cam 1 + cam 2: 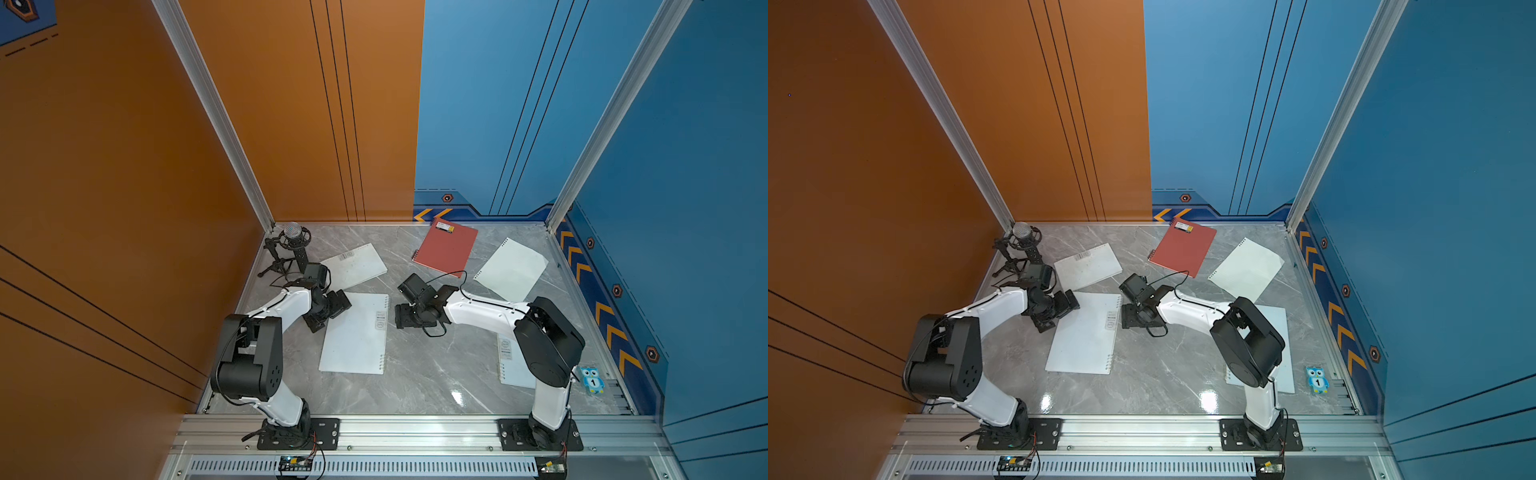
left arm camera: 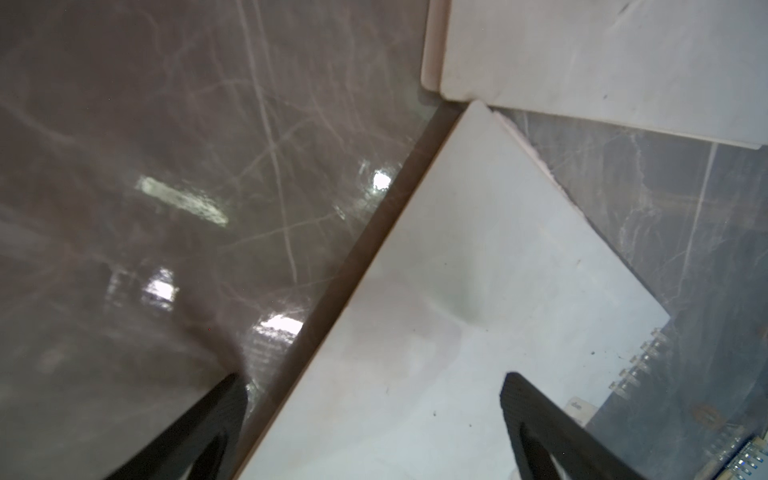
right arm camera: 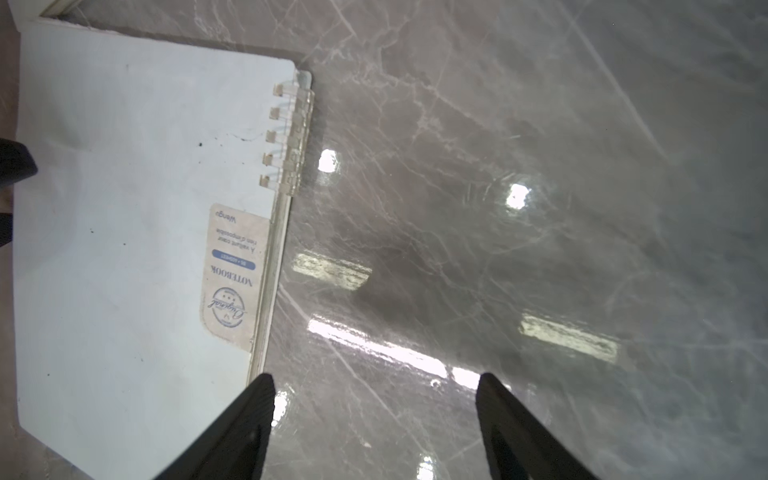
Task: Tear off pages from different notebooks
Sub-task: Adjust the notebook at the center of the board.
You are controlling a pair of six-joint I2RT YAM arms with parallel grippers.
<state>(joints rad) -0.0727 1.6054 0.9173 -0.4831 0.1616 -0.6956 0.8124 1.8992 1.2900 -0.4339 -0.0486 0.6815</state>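
Note:
Four notebooks lie closed on the grey marble table [image 1: 428,374]. A small frosted one [image 1: 355,266] is at the back left. A large frosted one [image 1: 355,334] lies in the middle. A red one [image 1: 446,247] is at the back, and another frosted one [image 1: 513,365] lies partly under my right arm. One loose page [image 1: 511,269] lies at the back right. My left gripper [image 2: 374,386] is open and straddles the middle notebook's [image 2: 478,270] left edge. My right gripper [image 3: 374,386] is open over bare table, beside that notebook's [image 3: 124,208] spiral edge and label [image 3: 232,274].
A microphone on a small tripod [image 1: 291,249] stands in the back left corner, close behind my left arm. A blue owl card [image 1: 592,380] lies at the right edge. Orange and blue walls enclose the table on three sides. An aluminium rail [image 1: 415,432] runs along the front.

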